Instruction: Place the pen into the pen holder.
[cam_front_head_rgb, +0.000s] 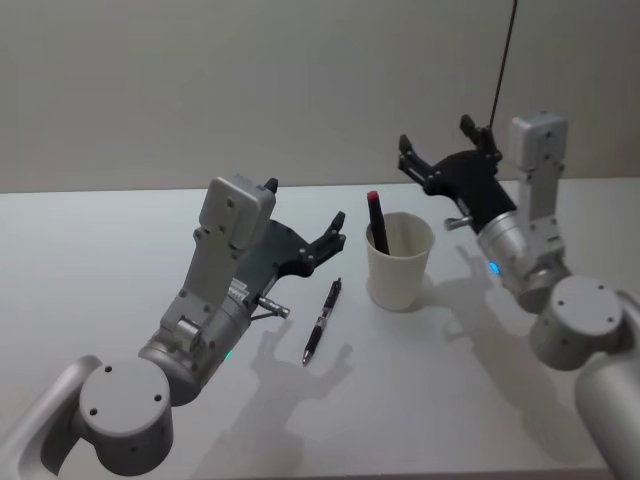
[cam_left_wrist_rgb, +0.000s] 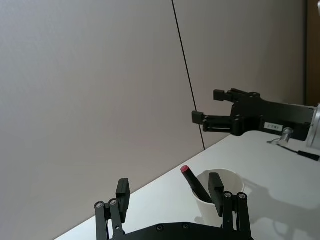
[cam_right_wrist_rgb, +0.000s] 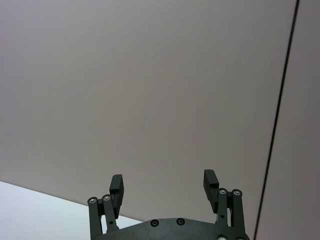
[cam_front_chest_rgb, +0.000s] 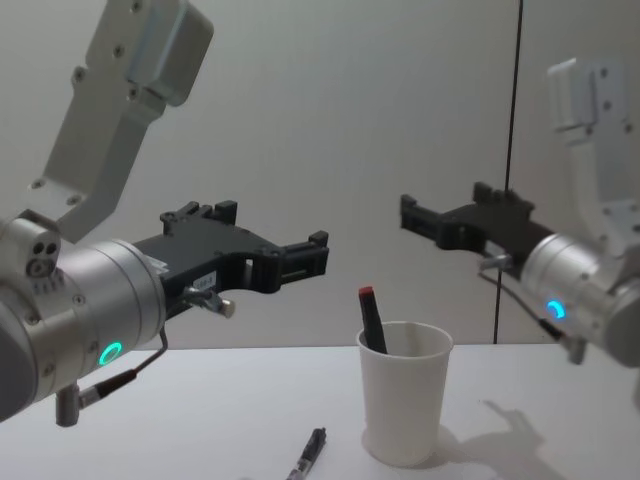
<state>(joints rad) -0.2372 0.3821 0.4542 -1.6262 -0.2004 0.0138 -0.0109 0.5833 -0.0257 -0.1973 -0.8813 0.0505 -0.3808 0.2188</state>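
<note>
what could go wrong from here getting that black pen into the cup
The pen lies flat on the table, so the open left gripper could scrape the surface or roll it away when pinching. The paper cup looks light and holds a red-capped marker leaning inside; a tilted insertion might hit the marker or rim and tip the cup.

Left gripper (cam_left_wrist_rgb: 169, 185) and right gripper (cam_right_wrist_rgb: 163, 180) hover, fingers apart.

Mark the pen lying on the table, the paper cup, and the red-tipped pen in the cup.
pen on the table (cam_front_head_rgb: 323, 320), head view, middle of the barrel.
paper cup (cam_front_head_rgb: 400, 280), head view, front outer wall.
red-tipped pen (cam_front_head_rgb: 377, 224), head view, dark shaft above the cup's rim.
</note>
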